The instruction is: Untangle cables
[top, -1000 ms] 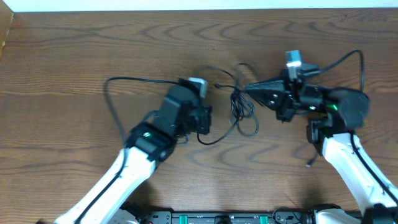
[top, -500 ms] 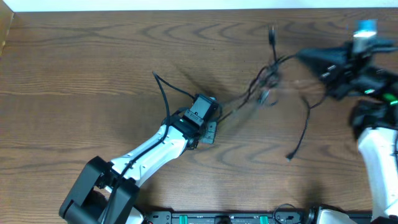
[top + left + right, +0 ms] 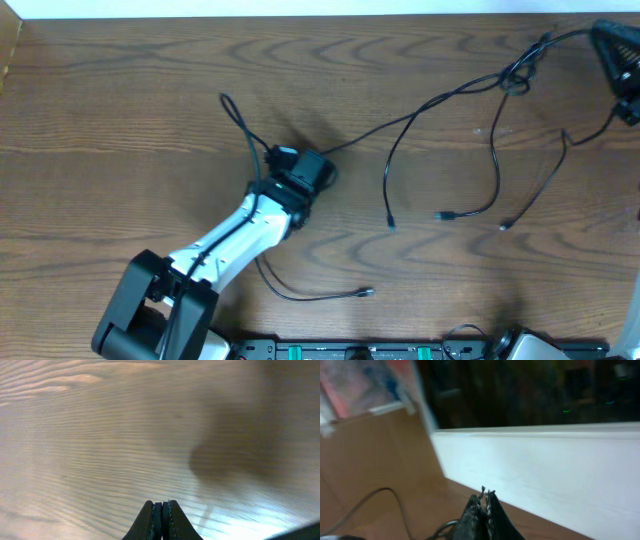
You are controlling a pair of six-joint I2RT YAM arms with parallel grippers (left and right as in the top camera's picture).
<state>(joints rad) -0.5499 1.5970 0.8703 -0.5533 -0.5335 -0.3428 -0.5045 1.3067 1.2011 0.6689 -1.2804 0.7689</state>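
Now my right hand (image 3: 484, 496), pinched on the cables (image 3: 440, 98), holds them stretched from my shut left hand (image 3: 159, 509) to spread them.

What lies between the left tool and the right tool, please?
Black cables stretch across, their loose ends trailing over the wooden table; the overhead view shows it.

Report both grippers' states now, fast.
Left gripper: closed on a black cable.
Right gripper: closed on a black cable.

left end effector (image 3: 162, 506): jaws pressed together | below: blurred wooden table (image 3: 100, 435) | dark shadow patch right
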